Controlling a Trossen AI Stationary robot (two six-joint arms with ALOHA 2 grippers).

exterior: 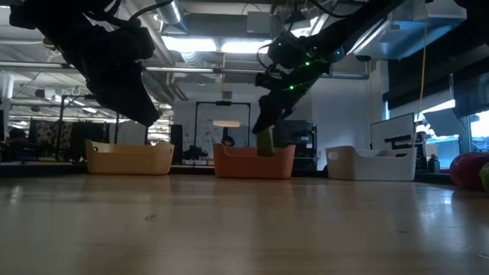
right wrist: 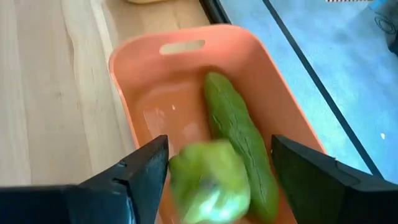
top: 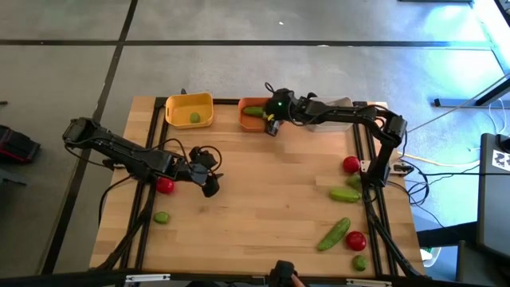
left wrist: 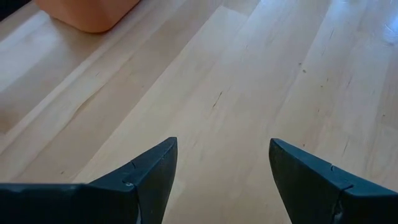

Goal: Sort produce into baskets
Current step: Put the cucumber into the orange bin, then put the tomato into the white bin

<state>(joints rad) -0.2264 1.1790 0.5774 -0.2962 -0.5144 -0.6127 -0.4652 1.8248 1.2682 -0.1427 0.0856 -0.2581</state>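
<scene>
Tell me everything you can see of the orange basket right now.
The orange basket is a small rounded-rectangular bin of smooth, plastic-looking material with a slot handle cut in its end wall. It stands upright at the table's far edge, between the yellow basket and the white one. A cucumber lies inside along one wall. The right pincer hovers open above it, a blurred green piece between the fingers; whether it touches them is unclear.

Robotics lab or workshop, concrete floor [top: 239,68], ceiling strip lights [exterior: 202,44] (industrial type), monitors [exterior: 397,141], wooden workbench [top: 263,199]
</scene>
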